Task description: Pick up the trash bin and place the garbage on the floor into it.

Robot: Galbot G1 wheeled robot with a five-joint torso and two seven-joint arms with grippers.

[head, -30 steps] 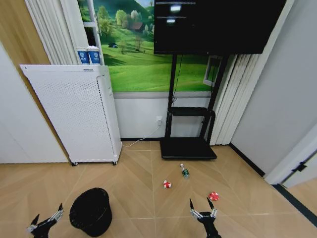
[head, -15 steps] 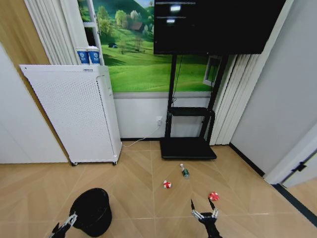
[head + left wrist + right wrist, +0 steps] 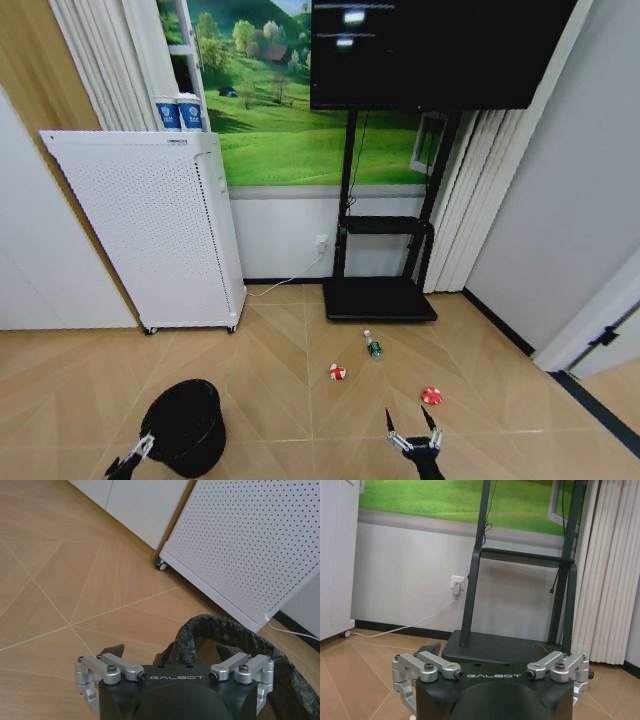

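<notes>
The small round black mesh trash bin, judged light and stiff, sits at lower left; its rim is best pinched. The spread-open left gripper is beside it.

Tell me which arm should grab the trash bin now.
Left, probably. The left gripper hangs right at the trash bin's near rim, fingers open toward it. The right gripper is across the floor, open, nearer the red wrapper.
</notes>
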